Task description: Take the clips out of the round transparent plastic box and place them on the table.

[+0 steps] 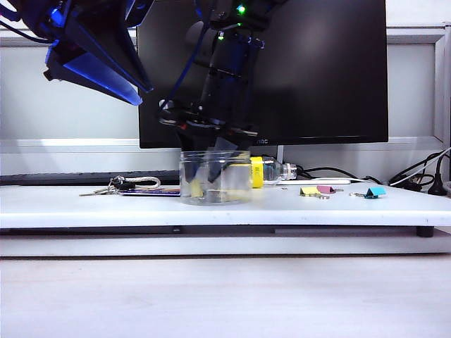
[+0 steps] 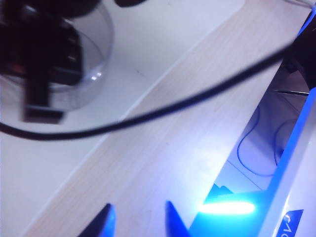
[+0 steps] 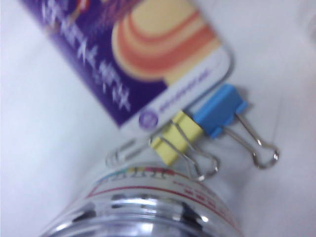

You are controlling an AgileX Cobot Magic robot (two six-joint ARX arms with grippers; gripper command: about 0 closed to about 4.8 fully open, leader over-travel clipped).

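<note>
The round transparent plastic box [image 1: 236,189] stands mid-table, and my right gripper [image 1: 215,165] reaches down into it from above. In the right wrist view its dark fingertips [image 3: 84,214] show apart through the box's clear ridged rim [image 3: 163,197], so the right gripper [image 3: 136,214] is open. Beyond that rim a yellow clip [image 3: 177,136] lies by a blue clip [image 3: 219,116]. A yellow shape [image 1: 196,189] shows through the box wall. A yellow clip [image 1: 309,191] and a pink clip [image 1: 325,189] lie on the table [image 1: 84,204]. My left gripper [image 1: 116,81] [image 2: 139,219] hangs high, open and empty.
A clear bottle with a yellow label [image 1: 268,171] lies behind the box. A teal clip [image 1: 375,191] sits right of the pink one. Keys [image 1: 116,185] and a purple card [image 3: 123,54] lie left of the box. A black monitor [image 1: 317,70] stands behind. A cable [image 2: 148,111] crosses the left wrist view.
</note>
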